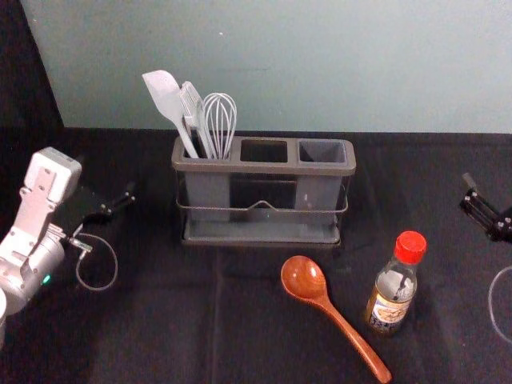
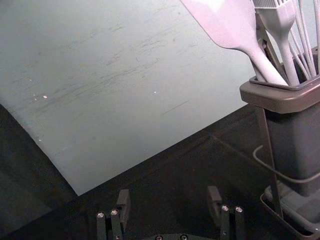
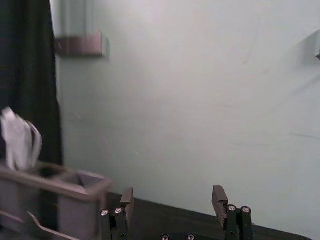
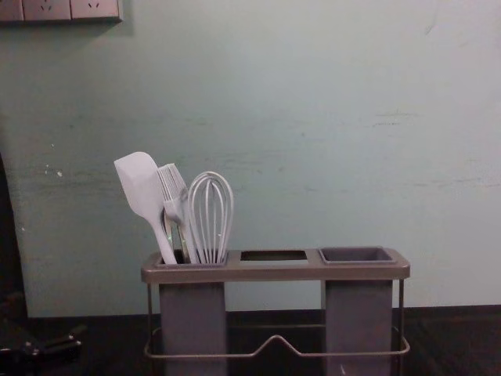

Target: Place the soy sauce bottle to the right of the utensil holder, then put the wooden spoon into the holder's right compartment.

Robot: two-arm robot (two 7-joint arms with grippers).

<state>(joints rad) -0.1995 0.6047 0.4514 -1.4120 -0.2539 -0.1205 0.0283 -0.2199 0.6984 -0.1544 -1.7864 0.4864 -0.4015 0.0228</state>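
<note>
The soy sauce bottle (image 1: 390, 308) is standing on the black table (image 1: 160, 328), in front and to the right of the utensil holder (image 1: 264, 167). The wooden spoon (image 1: 326, 302) is lying near it. A spatula (image 1: 165, 96), brush (image 1: 192, 108) and whisk (image 1: 220, 120) are leaning in the left compartment (image 1: 206, 194). The left gripper (image 1: 120, 202) and right gripper (image 1: 467, 192) are flanking everything, both spreading wide

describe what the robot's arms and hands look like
The left arm is silvery white with chunky, rounded segments and a small green light. The left hand and right hand look alike: black, with slim, blocky dark fingers and small silvery screws. A thin, pale cable loops beside the left hand, and a similar cord curves near the right.
</note>
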